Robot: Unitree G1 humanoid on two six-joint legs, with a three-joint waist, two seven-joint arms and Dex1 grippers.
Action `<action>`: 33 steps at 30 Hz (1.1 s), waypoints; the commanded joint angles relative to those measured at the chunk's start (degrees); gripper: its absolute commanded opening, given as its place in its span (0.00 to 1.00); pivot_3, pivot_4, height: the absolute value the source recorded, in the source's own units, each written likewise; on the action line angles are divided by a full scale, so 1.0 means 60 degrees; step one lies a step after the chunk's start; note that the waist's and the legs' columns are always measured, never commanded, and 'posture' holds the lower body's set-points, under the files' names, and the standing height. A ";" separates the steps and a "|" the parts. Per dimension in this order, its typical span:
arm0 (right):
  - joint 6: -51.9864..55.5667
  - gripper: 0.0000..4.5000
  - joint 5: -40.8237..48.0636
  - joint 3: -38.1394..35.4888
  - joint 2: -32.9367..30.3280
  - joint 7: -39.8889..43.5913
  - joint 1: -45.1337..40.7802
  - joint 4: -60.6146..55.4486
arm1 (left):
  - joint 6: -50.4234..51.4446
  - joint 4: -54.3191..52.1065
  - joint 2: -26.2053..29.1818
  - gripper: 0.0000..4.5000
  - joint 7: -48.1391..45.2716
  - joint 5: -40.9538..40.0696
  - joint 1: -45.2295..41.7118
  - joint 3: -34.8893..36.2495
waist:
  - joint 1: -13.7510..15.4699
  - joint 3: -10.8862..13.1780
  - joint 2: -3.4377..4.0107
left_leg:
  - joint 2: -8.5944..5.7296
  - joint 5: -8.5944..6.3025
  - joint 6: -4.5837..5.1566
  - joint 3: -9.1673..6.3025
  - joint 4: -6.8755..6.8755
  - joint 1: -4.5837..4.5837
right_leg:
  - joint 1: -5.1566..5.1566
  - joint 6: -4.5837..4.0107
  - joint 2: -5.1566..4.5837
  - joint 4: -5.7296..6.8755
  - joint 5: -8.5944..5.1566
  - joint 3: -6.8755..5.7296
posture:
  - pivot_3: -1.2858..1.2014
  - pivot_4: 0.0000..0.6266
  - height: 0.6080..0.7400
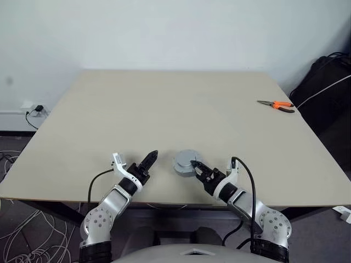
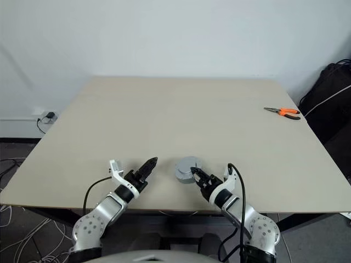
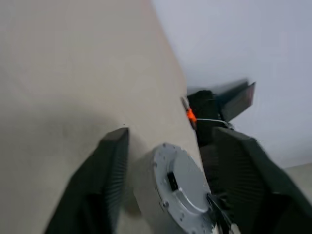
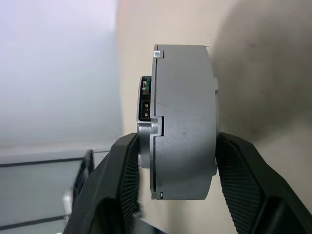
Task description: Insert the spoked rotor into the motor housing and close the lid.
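Note:
The motor housing point(image 1: 185, 162) is a round grey metal drum near the table's front edge, raised off the table. A flat grey lid point(image 3: 187, 187) sits closed on it. The spoked rotor is hidden. My right gripper point(image 1: 195, 167) comes in from the right and is shut on the housing point(image 4: 183, 126), one finger pressed on each flat side. My left gripper point(image 1: 149, 160) hangs a short way to the left of the housing, apart from it. In the left wrist view its fingers point(image 3: 114, 161) stand wide apart with nothing between them.
Orange-handled pliers point(image 1: 277, 105) lie at the far right of the beige table point(image 1: 164, 109). A black bag point(image 1: 329, 82) stands beyond the table's right edge. A wall socket with a cable point(image 1: 33, 109) is at the left, and loose cables lie on the floor.

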 commanded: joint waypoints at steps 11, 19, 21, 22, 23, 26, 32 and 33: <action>-0.1124 0.47 0.1401 0.0918 -0.0167 -0.0237 -0.1071 -0.0972 | 0.0147 -0.0138 -0.1085 1.00 0.0307 -0.2913 0.0431 -0.0983 | 0.0000 0.0010 -0.0012 | 0.0001 0.0018 0.0031 0.0003 0.0014 0.0012 | 0.0018 0.0001 0.0023 0.0001 0.0000 0.0001 | 0.52 0.00 1.00; -0.0955 0.47 0.1669 0.1773 -0.0477 -0.0280 -0.1040 -0.0971 | -0.0339 0.0125 -0.1155 1.00 0.0252 -0.3308 0.0151 -0.1314 | 0.0006 0.0011 -0.0014 | 0.0003 0.0028 0.0048 0.0014 0.0018 0.0018 | 0.0022 -0.0001 0.0041 0.0001 0.0000 0.0002 | 0.52 0.00 1.00; -0.0913 0.47 0.1753 0.1948 -0.0576 -0.0297 -0.1017 -0.0980 | -0.0426 0.0233 -0.1169 1.00 0.0306 -0.3324 0.0108 -0.1414 | 0.0006 0.0012 -0.0016 | 0.0002 0.0028 0.0048 0.0015 0.0023 0.0019 | 0.0026 -0.0001 0.0039 0.0000 0.0000 0.0001 | 0.52 0.00 1.00; -0.0886 0.47 0.1787 0.2032 -0.0647 -0.0302 -0.1004 -0.1005 | -0.0481 0.0281 -0.1172 1.00 0.0295 -0.3352 0.0097 -0.1448 | 0.0002 0.0012 -0.0016 | 0.0002 0.0028 0.0048 0.0016 0.0024 0.0019 | 0.0027 0.0000 0.0038 0.0000 0.0000 0.0001 | 0.52 0.00 1.00; -0.0882 0.47 0.1829 0.2087 -0.0710 -0.0308 -0.0988 -0.1028 | -0.0524 0.0306 -0.1169 1.00 0.0282 -0.3381 0.0097 -0.1478 | 0.0000 0.0012 -0.0016 | 0.0002 0.0028 0.0048 0.0019 0.0024 0.0022 | 0.0027 0.0000 0.0037 0.0000 0.0000 0.0002 | 0.52 0.00 1.00; -0.0938 0.47 0.2007 0.2244 -0.0858 -0.0374 -0.0928 -0.1089 | -0.0543 0.0403 -0.1121 1.00 0.0284 -0.3450 0.0055 -0.1565 | 0.0006 0.0016 -0.0021 | 0.0002 0.0028 0.0048 0.0019 0.0024 0.0022 | 0.0026 0.0000 0.0040 0.0001 0.0000 0.0001 | 0.52 0.00 1.00; -0.1157 0.47 0.2152 0.2397 -0.1091 -0.0526 -0.0844 -0.1183 | -0.0565 0.0444 -0.1099 0.87 0.0376 -0.3530 0.0088 -0.1650 | 0.0005 0.0018 -0.0025 | 0.0003 0.0028 0.0048 0.0020 0.0024 0.0022 | 0.0027 0.0000 0.0039 0.0001 0.0000 0.0002 | 0.52 0.00 1.00; -0.1182 0.47 0.2170 0.2416 -0.1113 -0.0543 -0.0828 -0.1198 | -0.0566 0.0445 -0.1094 0.80 0.0412 -0.3545 0.0095 -0.1656 | 0.0005 0.0018 -0.0025 | 0.0003 0.0028 0.0048 0.0020 0.0024 0.0022 | 0.0027 0.0000 0.0039 0.0000 0.0000 0.0002 | 0.52 0.00 1.00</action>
